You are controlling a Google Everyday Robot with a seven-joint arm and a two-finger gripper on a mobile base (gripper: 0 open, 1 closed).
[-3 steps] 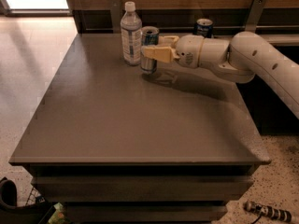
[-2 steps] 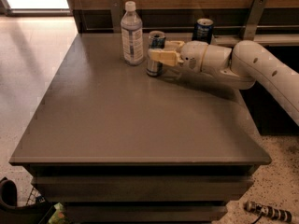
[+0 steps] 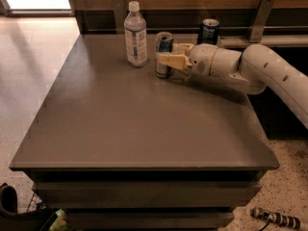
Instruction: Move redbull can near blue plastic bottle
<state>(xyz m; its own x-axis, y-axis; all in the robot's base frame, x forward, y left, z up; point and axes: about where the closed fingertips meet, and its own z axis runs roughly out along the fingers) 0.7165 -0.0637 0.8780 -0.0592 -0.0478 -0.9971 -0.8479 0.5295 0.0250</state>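
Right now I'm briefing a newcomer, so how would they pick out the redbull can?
On the grey table, look to the far side, right of the blue plastic bottle. The redbull can is the slim blue-and-silver one clasped in the gripper; the darker navy can stands alone behind.

On the table, the can stands just right of the bottle, held in the gripper. A second can stands farther right, behind.

White arm level across upper view, pincer top-centre, tight around redbull can.
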